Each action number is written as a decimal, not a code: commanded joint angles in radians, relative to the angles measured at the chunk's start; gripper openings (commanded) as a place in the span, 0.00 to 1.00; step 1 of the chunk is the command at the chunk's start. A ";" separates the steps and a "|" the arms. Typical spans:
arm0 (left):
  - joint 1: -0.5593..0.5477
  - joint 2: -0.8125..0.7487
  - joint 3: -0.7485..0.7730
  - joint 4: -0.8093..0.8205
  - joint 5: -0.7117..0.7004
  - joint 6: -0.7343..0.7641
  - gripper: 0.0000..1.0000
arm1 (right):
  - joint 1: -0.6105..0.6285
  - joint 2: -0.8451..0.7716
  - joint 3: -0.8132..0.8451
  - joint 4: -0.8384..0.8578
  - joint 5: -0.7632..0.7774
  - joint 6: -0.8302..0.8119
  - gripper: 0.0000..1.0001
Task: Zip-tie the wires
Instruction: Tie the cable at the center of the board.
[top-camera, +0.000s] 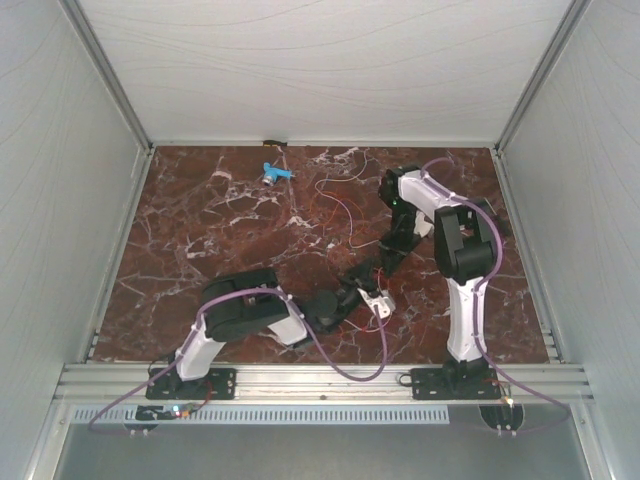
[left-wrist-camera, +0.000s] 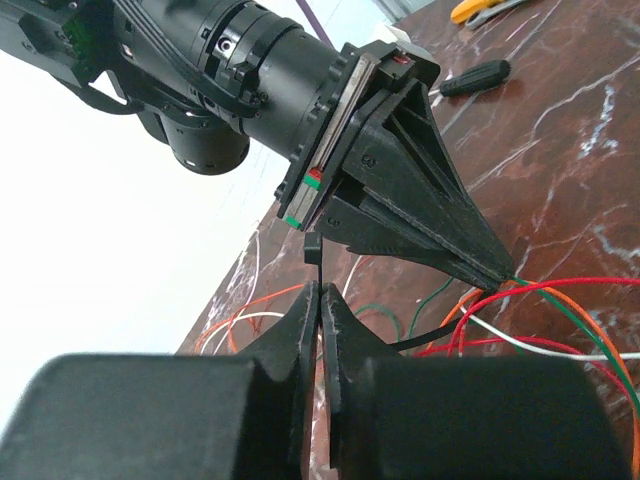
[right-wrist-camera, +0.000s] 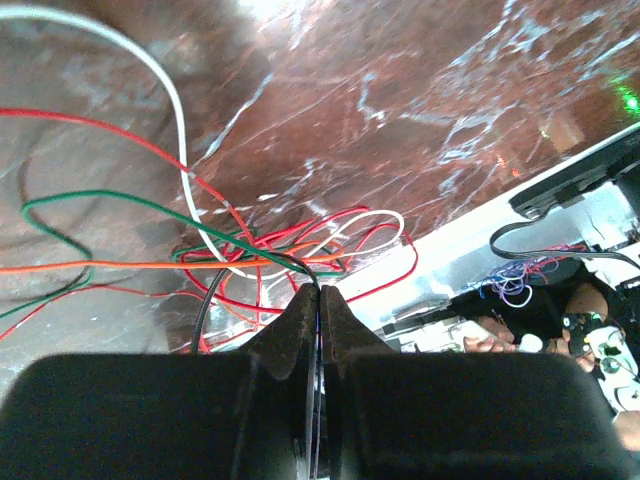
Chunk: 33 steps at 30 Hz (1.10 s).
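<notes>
We note bench: dark marble, loose loops spread across it. We see right gripper fingers clenched on wires, red, orange, green, white strands bunched at tips, rest sprawling over bench middle. Next, left gripper fingers clamped on black zip tie, strap leading toward bundle. Risks, our judgement: grippers almost touching, any drift means collision; hard tug slides thin strands from pinch; stray loops stay outside tie; strap slips from narrow hold, threading lost.

The wires run off the right edge; the yellow tool is cropped above.
</notes>
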 joint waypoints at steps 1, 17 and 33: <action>0.023 -0.078 -0.053 0.262 0.019 -0.006 0.00 | 0.045 0.031 0.060 -0.013 -0.036 0.056 0.00; 0.056 -0.143 -0.170 0.262 0.032 -0.043 0.00 | 0.122 0.112 0.162 -0.014 -0.072 0.090 0.00; 0.056 -0.060 -0.121 0.262 0.042 -0.003 0.00 | 0.100 0.110 0.145 -0.013 -0.069 0.064 0.00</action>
